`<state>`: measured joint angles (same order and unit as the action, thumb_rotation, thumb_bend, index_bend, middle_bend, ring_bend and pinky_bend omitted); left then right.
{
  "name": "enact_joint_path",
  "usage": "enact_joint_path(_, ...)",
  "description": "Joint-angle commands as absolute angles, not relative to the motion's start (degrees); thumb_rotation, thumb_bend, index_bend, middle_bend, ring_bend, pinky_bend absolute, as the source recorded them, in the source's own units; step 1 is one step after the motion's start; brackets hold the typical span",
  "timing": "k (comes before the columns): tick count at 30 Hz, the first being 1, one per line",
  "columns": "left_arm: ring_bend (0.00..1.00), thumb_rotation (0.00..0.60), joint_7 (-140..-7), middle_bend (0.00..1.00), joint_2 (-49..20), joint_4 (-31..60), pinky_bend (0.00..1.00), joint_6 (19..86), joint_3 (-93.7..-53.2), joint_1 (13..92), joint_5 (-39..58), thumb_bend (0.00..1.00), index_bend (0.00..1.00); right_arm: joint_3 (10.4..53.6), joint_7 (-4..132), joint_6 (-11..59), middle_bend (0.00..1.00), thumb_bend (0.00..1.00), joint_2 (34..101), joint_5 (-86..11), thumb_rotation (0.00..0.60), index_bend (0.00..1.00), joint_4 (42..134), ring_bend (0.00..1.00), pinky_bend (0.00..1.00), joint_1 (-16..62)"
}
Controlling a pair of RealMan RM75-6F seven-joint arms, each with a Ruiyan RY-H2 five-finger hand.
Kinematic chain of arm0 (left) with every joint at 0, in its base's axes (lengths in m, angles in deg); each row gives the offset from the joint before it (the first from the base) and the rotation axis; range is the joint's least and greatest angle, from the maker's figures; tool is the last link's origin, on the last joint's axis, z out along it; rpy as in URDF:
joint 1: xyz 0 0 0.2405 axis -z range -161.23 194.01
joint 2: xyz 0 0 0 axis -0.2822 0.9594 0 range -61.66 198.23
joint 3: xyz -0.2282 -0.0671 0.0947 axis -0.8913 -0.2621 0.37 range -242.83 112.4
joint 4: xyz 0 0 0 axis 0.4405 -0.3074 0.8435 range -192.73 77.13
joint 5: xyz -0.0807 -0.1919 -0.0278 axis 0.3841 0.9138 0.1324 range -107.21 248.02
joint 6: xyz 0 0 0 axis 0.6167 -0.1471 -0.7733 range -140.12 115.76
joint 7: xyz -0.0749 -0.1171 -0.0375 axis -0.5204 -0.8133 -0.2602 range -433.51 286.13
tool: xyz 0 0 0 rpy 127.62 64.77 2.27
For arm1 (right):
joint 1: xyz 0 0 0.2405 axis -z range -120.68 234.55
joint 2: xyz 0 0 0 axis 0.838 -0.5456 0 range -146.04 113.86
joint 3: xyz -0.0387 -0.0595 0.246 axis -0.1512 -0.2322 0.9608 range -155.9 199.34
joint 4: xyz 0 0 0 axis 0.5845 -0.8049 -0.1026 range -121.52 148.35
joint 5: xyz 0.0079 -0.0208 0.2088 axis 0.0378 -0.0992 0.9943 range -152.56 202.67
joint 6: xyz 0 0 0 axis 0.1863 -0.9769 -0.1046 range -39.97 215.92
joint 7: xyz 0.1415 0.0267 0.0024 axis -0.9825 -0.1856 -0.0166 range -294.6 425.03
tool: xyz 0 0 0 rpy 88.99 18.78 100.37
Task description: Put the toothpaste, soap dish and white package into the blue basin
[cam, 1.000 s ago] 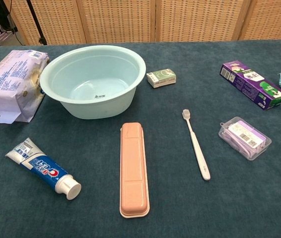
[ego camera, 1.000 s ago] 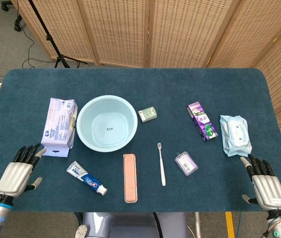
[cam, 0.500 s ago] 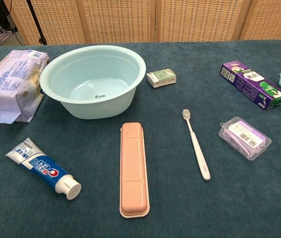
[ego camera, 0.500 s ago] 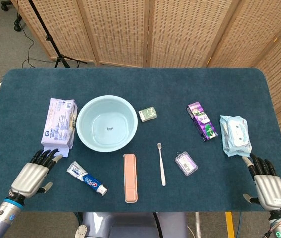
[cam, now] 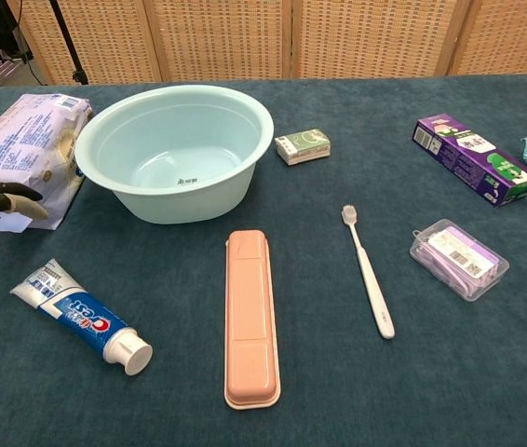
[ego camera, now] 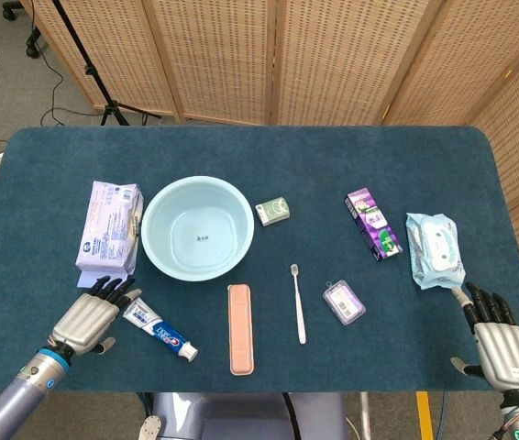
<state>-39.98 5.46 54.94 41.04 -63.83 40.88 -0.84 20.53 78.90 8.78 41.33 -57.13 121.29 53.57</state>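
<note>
1. Blue basin (ego camera: 198, 228) is my landmark; it stands empty on the table (ego camera: 241, 151), so none of the three items is in yet.
2. Toothpaste (ego camera: 159, 328) lies below-left of the basin, cap pointing away from it. My left hand (ego camera: 88, 316) sits just beside the tube's crimped end, fingers spread, holding nothing.
3. White package (ego camera: 109, 226) lies just left of the basin, close to its wall. The pink soap dish (ego camera: 240, 327) lies below the basin, near the table's front edge.
4. My right hand (ego camera: 497, 340) hovers far right of the basin, fingers apart and empty, beside a pale blue wipes pack (ego camera: 435, 249).
5. Risks, as I judge them: the tube is rounded and may roll or squirt sideways if I close on the crimped end. Reaching forward could also nudge the package.
6. Room: open cloth lies between the tube and the basin, so a lift and short carry looks free. The front edge is close behind the tube.
</note>
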Motion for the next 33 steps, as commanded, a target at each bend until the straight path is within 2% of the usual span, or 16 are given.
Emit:
enact_joint_path(1, 0.00, 0.600, -36.4, 0.00, 3.3, 56.1, 0.00, 39.2, -63.4, 43.2, 2.7, 0.26, 0.12, 20.6, 78.3, 8.5, 0.00, 0.10, 41.3, -57.5, 0.600, 0.00, 121.2, 0.00, 0.00, 53.7)
enact_joint_path(8, 0.00, 0.600, -30.4, 0.00, -0.1, 56.7, 0.00, 38.9, -61.8, 46.0, 7.4, 0.26, 0.16, 20.8, 77.0, 8.1, 0.00, 0.10, 40.8, -57.6, 0.600, 0.00, 121.1, 0.00, 0.00, 53.9)
enact_joint_path(21, 0.03, 0.600, -25.8, 0.00, -6.9, 54.1, 0.00, 43.9, -60.0, 47.6, 11.2, 0.27, 0.21, 21.0, 75.0, 7.7, 0.00, 0.10, 40.1, -57.8, 0.600, 0.00, 121.0, 0.00, 0.00, 54.2)
enact_joint_path(33, 0.13, 0.600, -26.2, 0.09, -11.9, 49.3, 0.06, 47.2, -58.5, 47.0, 8.6, 0.30, 0.32, 21.1, 74.4, 7.6, 0.00, 0.10, 39.9, -58.1, 0.600, 0.00, 121.0, 0.00, 0.00, 54.4)
